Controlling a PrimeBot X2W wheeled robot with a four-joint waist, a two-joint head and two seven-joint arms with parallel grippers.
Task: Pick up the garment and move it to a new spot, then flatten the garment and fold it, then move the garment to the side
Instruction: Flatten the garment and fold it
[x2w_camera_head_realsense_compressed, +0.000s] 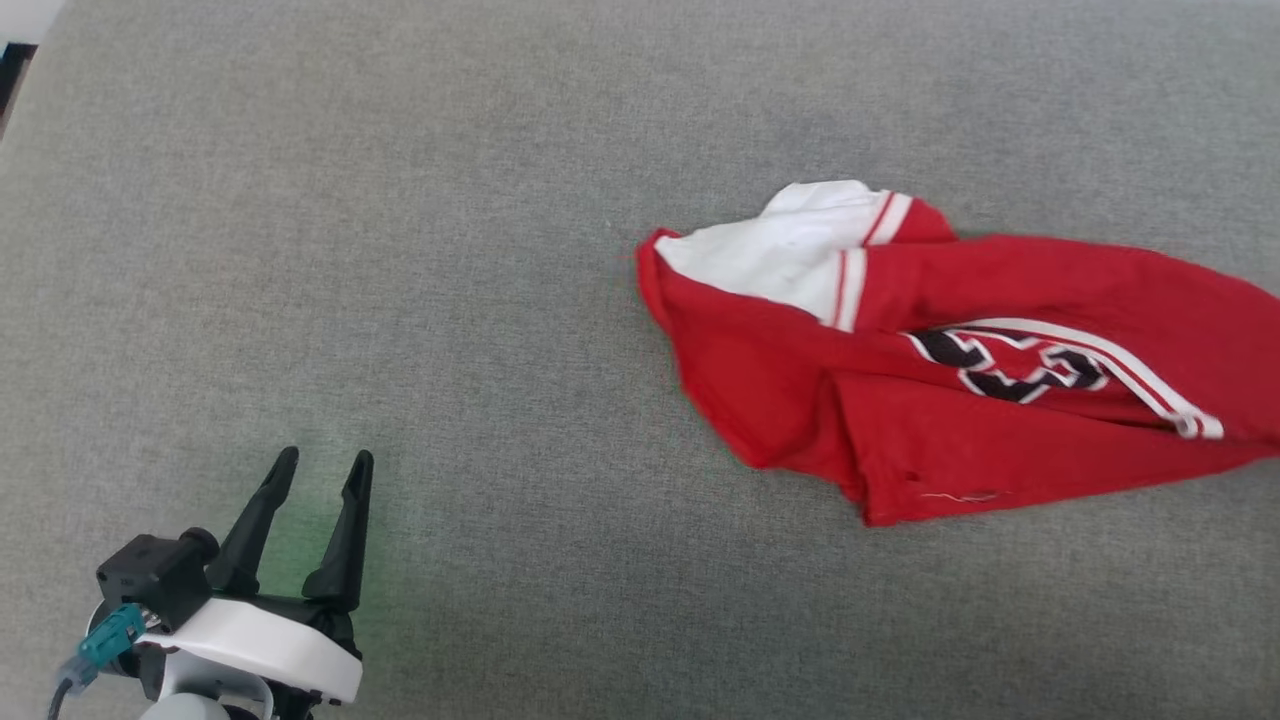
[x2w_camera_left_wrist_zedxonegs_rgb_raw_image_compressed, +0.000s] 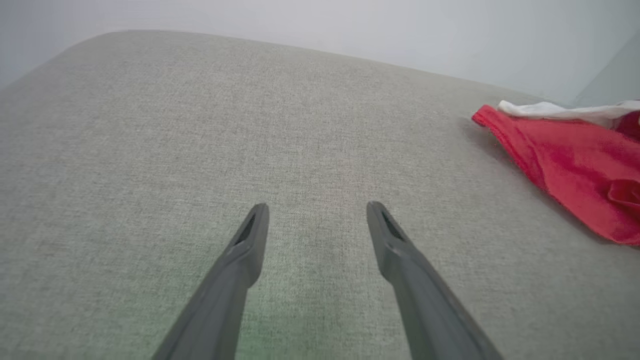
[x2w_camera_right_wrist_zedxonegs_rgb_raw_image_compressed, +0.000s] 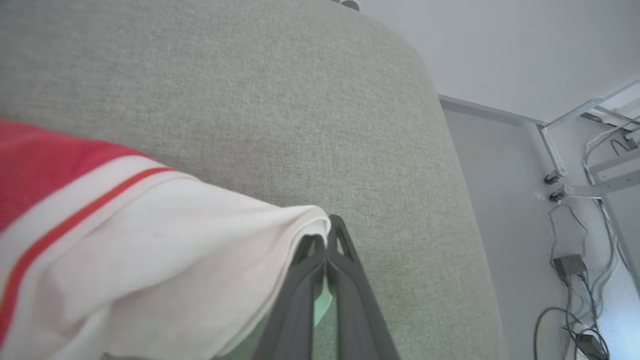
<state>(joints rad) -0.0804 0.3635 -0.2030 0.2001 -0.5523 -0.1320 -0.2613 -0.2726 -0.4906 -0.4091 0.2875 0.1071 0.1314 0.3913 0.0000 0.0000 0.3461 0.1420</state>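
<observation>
The garment, a red T-shirt with a white sleeve, striped trim and black-and-white lettering, lies crumpled on the right of the grey cloth surface and runs off the head view's right edge. In the right wrist view my right gripper is shut, pinching the edge of the garment's white sleeve, which drapes to the left of the fingers. My left gripper stands open at the lower left with nothing between its fingers. It is well apart from the garment, which shows at the far right beyond the left gripper.
The grey surface's rounded edge drops to a pale floor on the right. Cables and a small box lie there beside a white metal frame. A white and dark edge sits at the top left corner.
</observation>
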